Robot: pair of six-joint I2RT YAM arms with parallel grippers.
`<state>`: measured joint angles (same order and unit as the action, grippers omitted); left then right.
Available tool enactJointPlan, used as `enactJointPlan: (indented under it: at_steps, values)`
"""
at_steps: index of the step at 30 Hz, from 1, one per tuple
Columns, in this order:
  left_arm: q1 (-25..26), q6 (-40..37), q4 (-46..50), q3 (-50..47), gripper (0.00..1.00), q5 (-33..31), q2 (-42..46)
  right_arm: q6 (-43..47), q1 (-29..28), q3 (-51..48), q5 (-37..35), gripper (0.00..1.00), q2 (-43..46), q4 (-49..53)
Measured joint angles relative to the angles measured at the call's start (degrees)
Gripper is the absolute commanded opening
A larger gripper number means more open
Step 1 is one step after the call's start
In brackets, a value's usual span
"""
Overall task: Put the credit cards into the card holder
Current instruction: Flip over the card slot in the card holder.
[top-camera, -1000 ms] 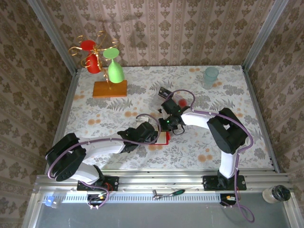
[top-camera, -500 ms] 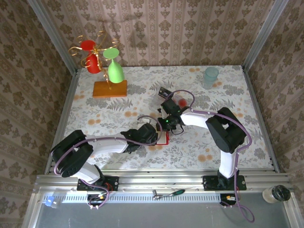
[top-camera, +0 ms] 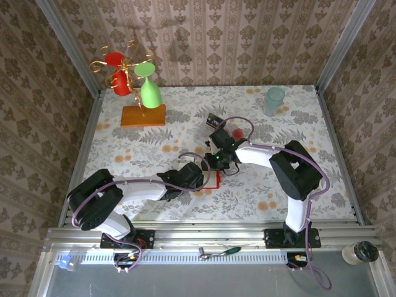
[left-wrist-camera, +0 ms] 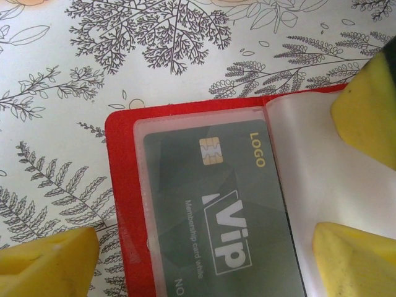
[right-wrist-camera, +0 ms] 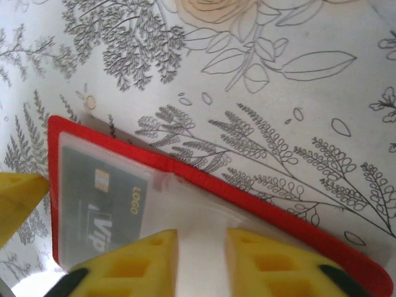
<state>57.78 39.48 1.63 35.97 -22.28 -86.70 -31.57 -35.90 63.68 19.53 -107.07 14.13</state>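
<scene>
The card holder point(top-camera: 215, 180) lies open near the middle of the floral worktop point(top-camera: 124, 154), where both arms meet over it. In the left wrist view its red border frames a clear pocket point(left-wrist-camera: 142, 179). A dark grey VIP card point(left-wrist-camera: 216, 210) with a chip and the word LOGO lies flat inside that pocket. Right of the pocket is the holder's pale inner flap point(left-wrist-camera: 315, 179).

The left gripper point(left-wrist-camera: 198, 263) hangs over the holder with its yellow fingers point(left-wrist-camera: 46, 263) wide apart. One is over the worktop just beside the holder's red left edge, the other over the flap. Nothing is clamped between them. I cannot tell whether they touch the holder.

The right gripper point(right-wrist-camera: 201, 260) is low over the flap. Its two yellow fingers point(right-wrist-camera: 133, 260) stand a narrow gap apart, the pale flap shows between them, and nothing is gripped.

Farther back, well apart from the holder, a black card point(top-camera: 215, 119) lies on the worktop. Near it is a pale card point(top-camera: 237, 132) with a red blotch. A pale green cup point(top-camera: 275, 99) stands at the far right. A gold wire rack point(top-camera: 133, 80) on an orange base, carrying red and green glasses, stands at the far left.
</scene>
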Motion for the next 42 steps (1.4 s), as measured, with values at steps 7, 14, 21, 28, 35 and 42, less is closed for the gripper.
enactJointPlan:
  at_steps: [7,14,21,28,35,42]
  values:
    - [0.00,0.00,-0.87,-0.55,0.86,0.15,-0.37,-1.92,0.00,-2.27,-1.27,0.43,2.99,-0.48]
    - [0.00,0.02,-1.22,-0.76,0.86,0.17,-0.37,-3.43,0.00,-3.91,-1.33,0.47,2.99,-1.73]
    - [0.00,0.04,-1.27,-0.76,0.86,0.17,-0.37,-4.66,0.00,-3.91,-1.14,0.55,2.99,-2.29]
    - [0.00,0.42,-1.27,-0.79,0.86,0.20,-0.37,-5.38,-0.04,-5.60,-1.20,0.58,5.57,-2.71]
    - [0.00,0.44,-1.68,-1.09,0.86,0.20,-0.37,-7.52,-0.04,-8.04,-1.14,0.58,7.58,-4.70]
    - [0.00,0.44,-1.73,-1.09,0.86,0.20,-0.37,-8.98,-0.04,-8.59,-0.57,0.58,7.26,-6.80]
